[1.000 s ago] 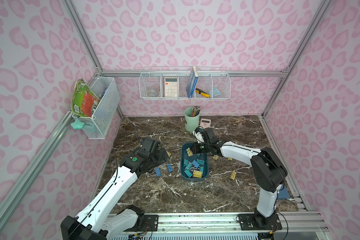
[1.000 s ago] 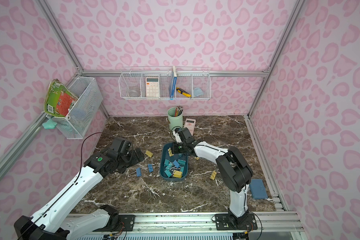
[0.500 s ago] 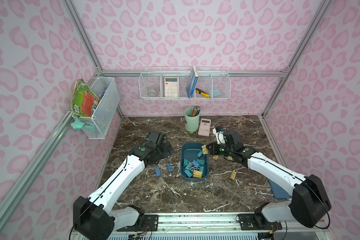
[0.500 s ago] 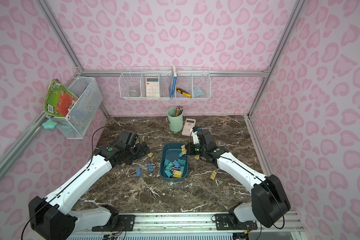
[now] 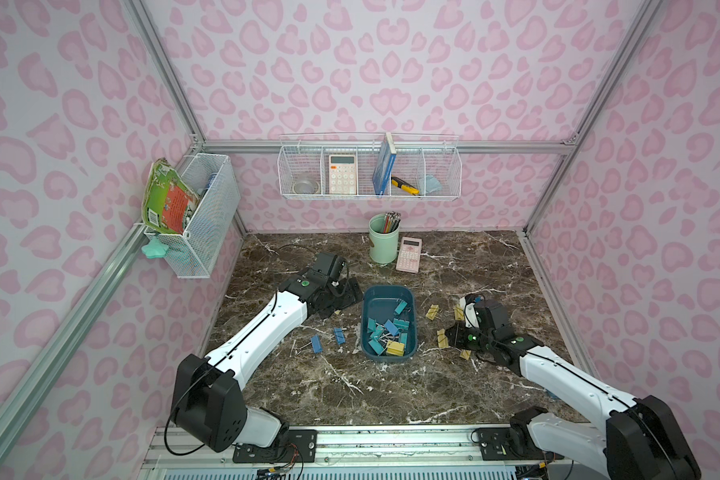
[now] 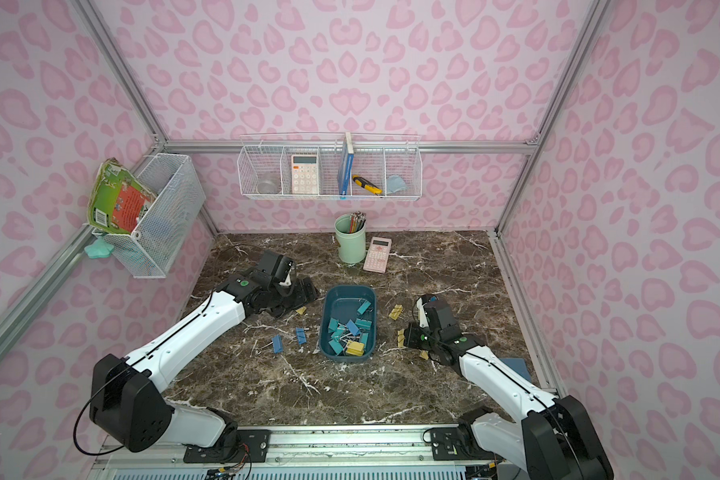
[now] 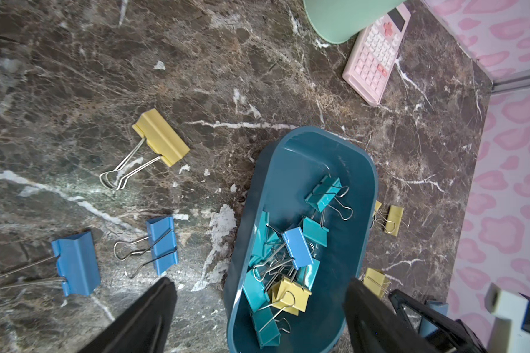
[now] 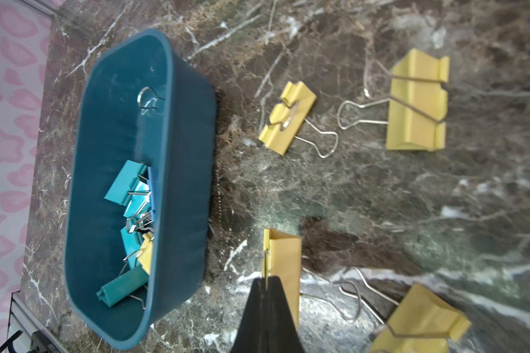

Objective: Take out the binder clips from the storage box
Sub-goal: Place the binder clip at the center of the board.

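Marble tabletop point(image 5: 350, 386), pink-walled cell. The storage box point(image 5: 383, 301) sat mid-table with a heap of binder clips point(image 5: 387, 332) left inside, piled toward the end nearer the robot base, wire handles tangled together.

My right gripper point(image 8: 265, 281) was out beside the box, jaws pinched closed on a yellow clip point(image 8: 283, 259). It looked like a thin bite at the clip's edge. Risk as I judged it: the clip could twist or slip out, or land on the loose yellow clips point(image 8: 416, 101) just beside it.

My left gripper point(image 7: 259, 284) hung near the box's far end with jaws spread wide and nothing in them. One finger was lined up outside the box wall. Going down like that could hit the rim and shove or tip the box. The tangled handles could drag up several clips at once, and the blue clips point(image 7: 161, 244) lay close by.
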